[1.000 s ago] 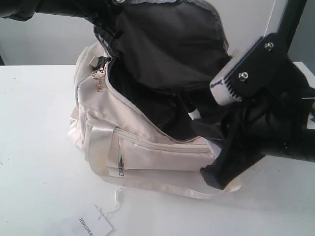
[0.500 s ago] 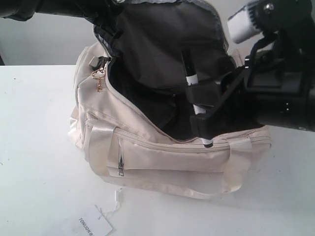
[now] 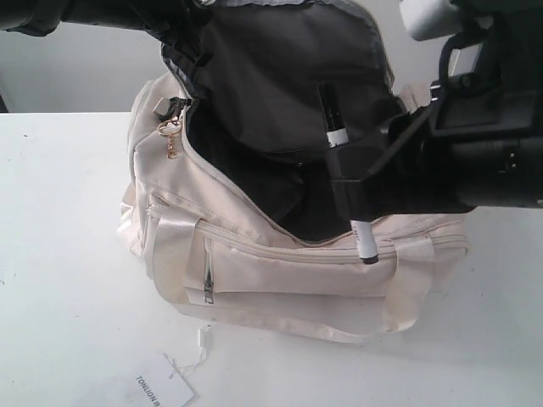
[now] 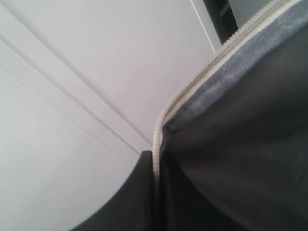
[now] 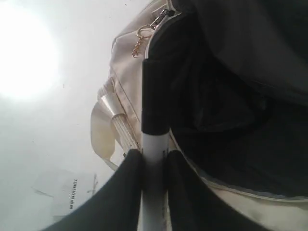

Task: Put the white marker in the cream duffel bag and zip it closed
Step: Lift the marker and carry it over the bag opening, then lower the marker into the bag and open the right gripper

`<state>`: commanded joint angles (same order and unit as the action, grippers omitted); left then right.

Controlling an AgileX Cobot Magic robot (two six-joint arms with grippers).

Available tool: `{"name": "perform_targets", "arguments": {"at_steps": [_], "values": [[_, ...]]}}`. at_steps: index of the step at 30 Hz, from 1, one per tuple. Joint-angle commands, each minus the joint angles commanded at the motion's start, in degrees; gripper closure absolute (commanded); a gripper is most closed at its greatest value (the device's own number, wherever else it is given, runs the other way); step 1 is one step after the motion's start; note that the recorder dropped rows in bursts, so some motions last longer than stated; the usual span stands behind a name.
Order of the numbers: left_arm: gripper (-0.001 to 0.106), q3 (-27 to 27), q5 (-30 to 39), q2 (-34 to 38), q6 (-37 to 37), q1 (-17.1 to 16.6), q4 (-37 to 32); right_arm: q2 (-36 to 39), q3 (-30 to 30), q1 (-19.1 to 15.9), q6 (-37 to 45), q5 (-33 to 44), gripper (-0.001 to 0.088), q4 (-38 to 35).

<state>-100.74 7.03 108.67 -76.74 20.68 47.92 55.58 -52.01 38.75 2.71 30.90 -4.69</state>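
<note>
- Tag (image 3: 161,390) lies in front of the bag (image 3: 254,271).
- Right gripper (image 3: 349,182) clamps the marker (image 3: 363,242), tilted over the bag's front rim, tip slightly lower than before.
- Its wrist view and the exterior view show fingers (image 5: 127,192) pinching the barrel.
- Left gripper: its view shows closed fingers pinching the zipper edge (image 4: 156,144).

Hang tag (image 3: 163,392), white paper, lies flat on the table (image 3: 68,254) just in front of the cream duffel bag (image 3: 280,275). It carries one line of small dark capitals that reads "TONLION". A tiny mark follows the word, too small to make out. In the exterior view the print runs sideways. The right wrist view shows the same word, blurred. On the white marker (image 3: 362,236), the barrel shows nothing readable at this size.
</note>
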Motion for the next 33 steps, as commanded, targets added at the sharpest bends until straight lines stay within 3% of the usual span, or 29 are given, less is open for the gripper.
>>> {"name": "perform_targets", "arguments": {"at_steps": [8,16,33], "values": [[0.105,0.0,0.0,0.0,0.0,0.0,0.0,0.0,-1.13,0.0,0.0,-0.56,0.0868,12.66],[0.105,0.0,0.0,0.0,0.0,0.0,0.0,0.36,-1.23,0.0,0.0,-3.21,0.0868,15.25],[0.105,0.0,0.0,0.0,0.0,0.0,0.0,17.59,-7.65,0.0,-0.11,-2.7,0.0868,24.59]]}}
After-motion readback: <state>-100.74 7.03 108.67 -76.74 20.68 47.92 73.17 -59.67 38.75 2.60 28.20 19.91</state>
